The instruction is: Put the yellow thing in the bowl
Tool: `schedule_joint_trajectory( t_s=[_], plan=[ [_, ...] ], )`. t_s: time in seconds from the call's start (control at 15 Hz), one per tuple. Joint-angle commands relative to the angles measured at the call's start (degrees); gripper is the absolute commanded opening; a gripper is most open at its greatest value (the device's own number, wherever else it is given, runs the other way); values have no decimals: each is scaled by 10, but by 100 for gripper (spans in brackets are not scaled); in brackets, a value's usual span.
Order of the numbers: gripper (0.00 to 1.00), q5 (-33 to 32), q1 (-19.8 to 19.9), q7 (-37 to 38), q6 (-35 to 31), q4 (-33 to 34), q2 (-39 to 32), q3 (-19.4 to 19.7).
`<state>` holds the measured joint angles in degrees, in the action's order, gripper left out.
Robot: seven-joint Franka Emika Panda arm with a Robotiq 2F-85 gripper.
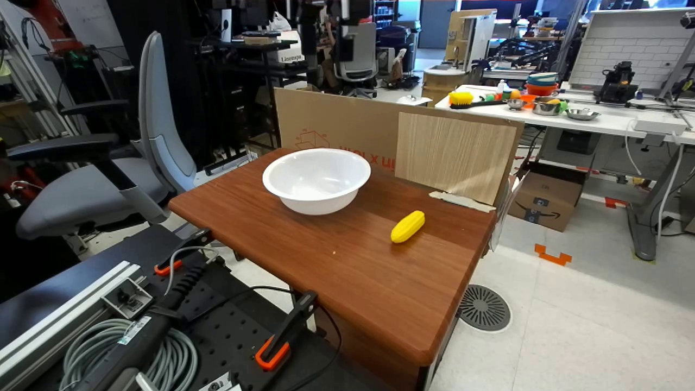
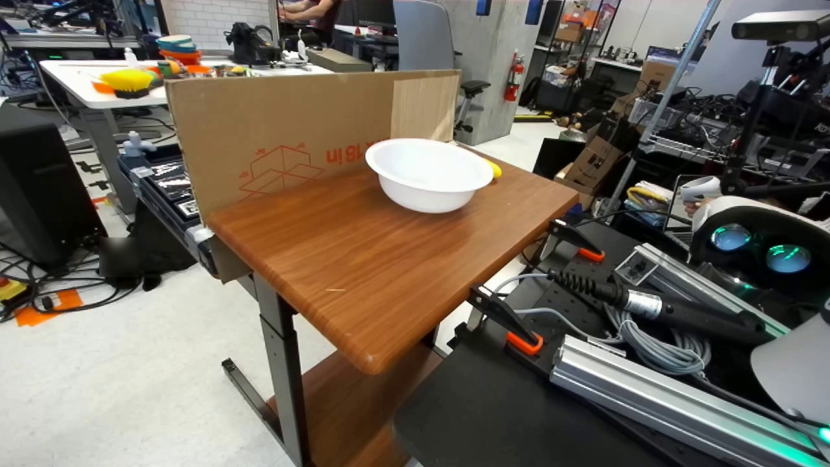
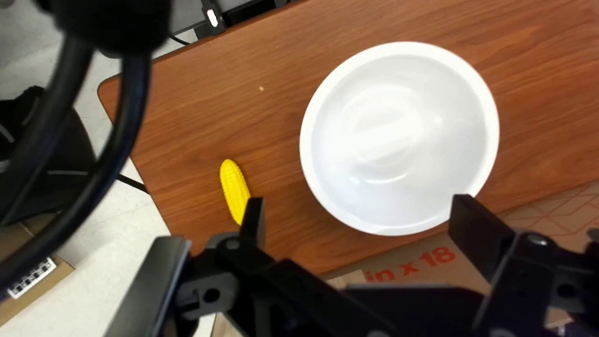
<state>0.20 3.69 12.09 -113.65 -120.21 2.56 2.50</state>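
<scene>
The yellow corn cob (image 1: 408,227) lies flat on the brown wood-grained counter (image 1: 336,271), outside the white bowl (image 1: 317,187) and apart from it. In an exterior view its long axis runs on a slant, one end toward the wood-patterned panel (image 1: 456,157) at the back, the other toward the near side. In the wrist view its rows of kernels show, and the axis runs nearly up and down, the upper end leaning left, so the cob lies crosswise to the direction of the bowl and roughly along the counter's short edge. Which end is the tip is hard to tell. In an exterior view part of the cob (image 2: 496,170) shows past the bowl's rim. The bowl sits upright near the cardboard sheet (image 1: 336,119) with red print. The gripper (image 3: 359,204) is released, its two fingers spread wide; in the wrist view one fingertip overlaps the cob's lower end and the other overlaps the bowl's rim.
</scene>
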Motion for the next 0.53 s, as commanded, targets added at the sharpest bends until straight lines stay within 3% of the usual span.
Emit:
schedule_joint_trajectory(
  t_s=[0.0, 0.47],
  plan=[
    [100, 13, 24, -15, 11, 90, -94, 30],
    [100, 59, 58, -87, -12, 151, -221, 47]
  ],
)
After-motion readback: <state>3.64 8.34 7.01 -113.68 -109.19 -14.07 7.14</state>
